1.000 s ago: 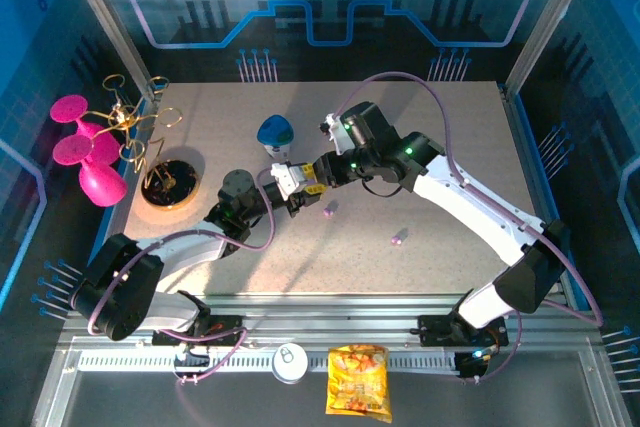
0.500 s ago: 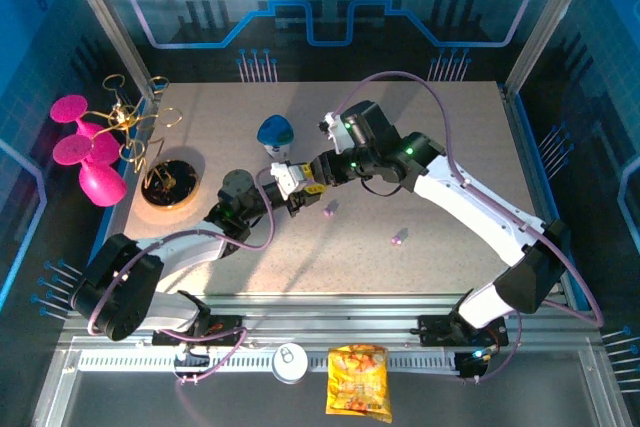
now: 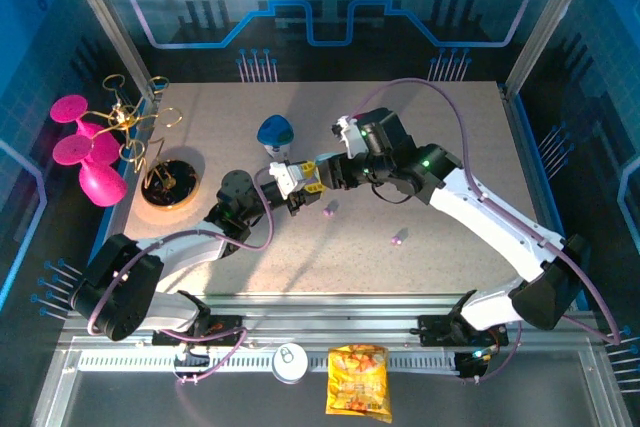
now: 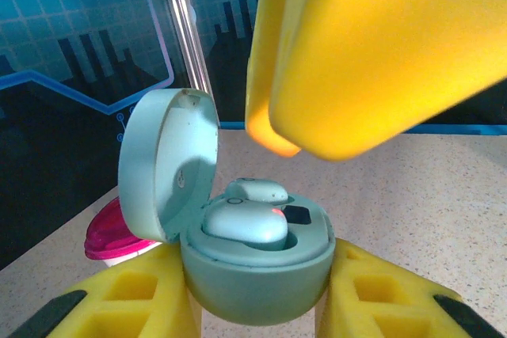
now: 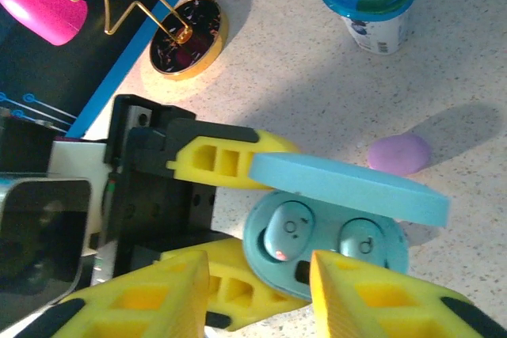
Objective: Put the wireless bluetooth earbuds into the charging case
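Left fingers point(image 4: 135, 306) clenching pale teal round plastic charging case point(image 4: 253, 279) over mid table point(image 3: 470, 117), lid open; two light blue plastic earbuds point(image 5: 287, 231) sitting inside. Right fingers point(image 5: 372, 294) parted, empty, hovering just above. Best practice: withdrawing straight upward, avoiding the lid.

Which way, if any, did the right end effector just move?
Yes. Right end effector backed rightward, away from the blue-domed white cup and the light blue charging case held by the left end effector.

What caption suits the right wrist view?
Left fingers clamp the open light-blue charging case, two earbuds seated inside; right fingers hover above; lilac earbud lies beyond.
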{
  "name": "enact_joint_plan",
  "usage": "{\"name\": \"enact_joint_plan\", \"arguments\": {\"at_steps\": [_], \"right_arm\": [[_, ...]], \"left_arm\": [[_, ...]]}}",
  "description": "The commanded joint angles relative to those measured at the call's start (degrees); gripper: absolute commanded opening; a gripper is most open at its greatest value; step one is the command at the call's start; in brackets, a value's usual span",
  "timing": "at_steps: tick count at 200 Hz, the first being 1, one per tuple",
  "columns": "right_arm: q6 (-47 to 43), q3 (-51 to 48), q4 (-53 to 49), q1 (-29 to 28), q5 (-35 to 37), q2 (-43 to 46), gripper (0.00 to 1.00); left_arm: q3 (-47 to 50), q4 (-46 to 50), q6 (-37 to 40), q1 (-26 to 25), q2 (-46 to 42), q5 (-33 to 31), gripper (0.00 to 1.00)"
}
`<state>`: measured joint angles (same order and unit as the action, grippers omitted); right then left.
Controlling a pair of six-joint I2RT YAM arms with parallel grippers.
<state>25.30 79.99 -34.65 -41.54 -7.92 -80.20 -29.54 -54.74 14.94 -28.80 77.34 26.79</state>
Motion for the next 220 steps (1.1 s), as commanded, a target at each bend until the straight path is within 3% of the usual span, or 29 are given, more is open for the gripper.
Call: {"name": "enact_joint_plan", "arguments": {"at_steps": [1, 59, 125, 165, 220], "right_arm": [[-0.29, -2.06, 2.55, 0.66, 0.36, 3.59, 0.40], [0.07, -4.86, 5.53, 3.98, 2.96, 10.25, 0.62], [-4.95, 5.18, -2.61, 8.04, 3.80, -0.44, 0.78], [-5.65, 5.47, -4.47, 8.05, 4.62, -3.97, 0.80], [-7.52, -2.34, -3.28, 8.53, -0.18, 1.02, 0.80]], "left_arm": [[-1.14, -2.89, -0.82, -0.36, -0.22, 0.94, 0.22], [-1.27, -2.08, 1.08, -0.38, 0.98, 2.91, 0.22], [-1.31, -2.06, 0.55, -0.53, 0.91, 4.48, 0.22], [-1.14, -3.69, -1.05, -0.59, 0.97, 3.95, 0.22], [-2.23, -3.89, -1.97, -0.60, 1.75, 2.73, 0.22]]}}
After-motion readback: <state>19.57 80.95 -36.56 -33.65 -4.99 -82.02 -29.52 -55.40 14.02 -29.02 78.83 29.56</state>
